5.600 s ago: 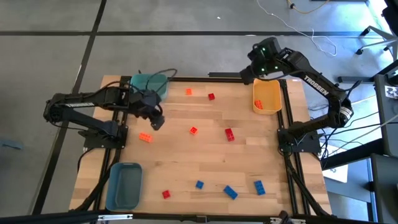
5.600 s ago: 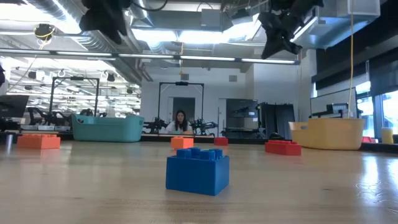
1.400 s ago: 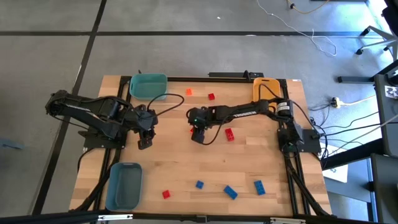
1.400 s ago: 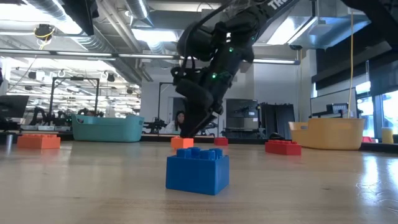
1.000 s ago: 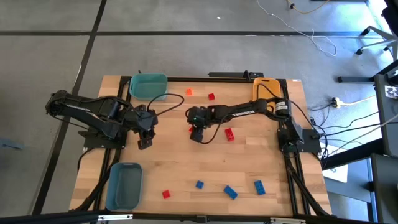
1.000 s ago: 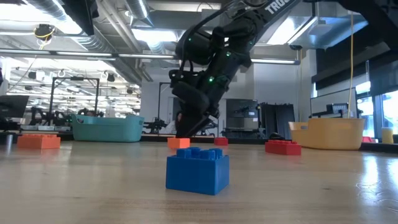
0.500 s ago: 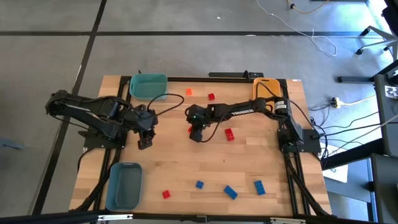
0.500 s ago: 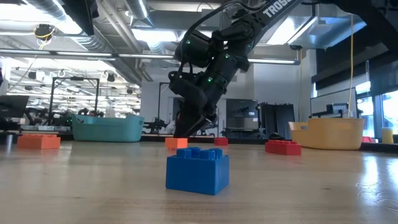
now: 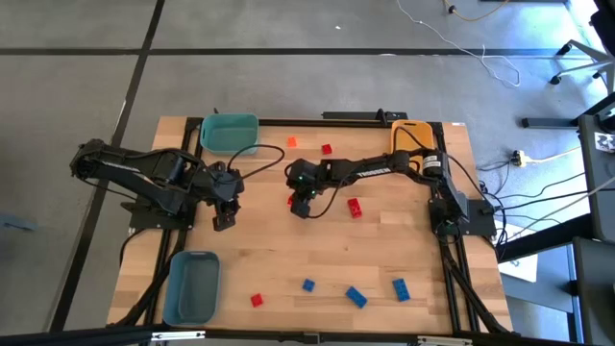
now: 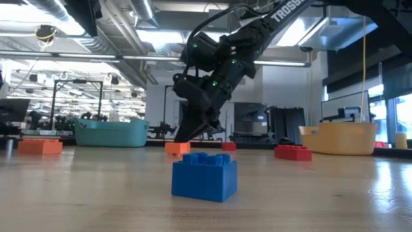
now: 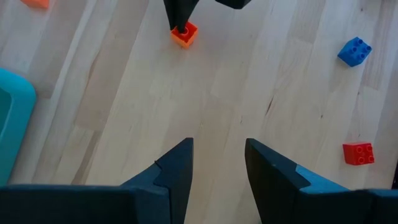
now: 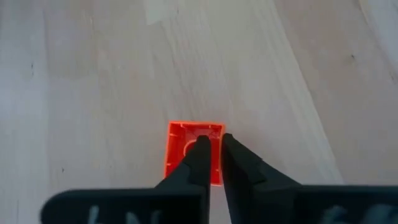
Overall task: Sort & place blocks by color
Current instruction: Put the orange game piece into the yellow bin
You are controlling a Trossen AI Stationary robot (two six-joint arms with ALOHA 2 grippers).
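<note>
Two arms reach over the wooden desk (image 9: 384, 259). The right claw (image 12: 211, 163) sits near the middle, clamped on one wall of an upturned orange block (image 12: 194, 152) just above the desk. The left claw (image 11: 217, 163) hovers nearer the teal bin (image 9: 231, 133), fingers apart. Other red and blue blocks lie scattered.

R tool (image 10: 187, 134) pinching orange block (image 10: 177, 148) on table.
</note>
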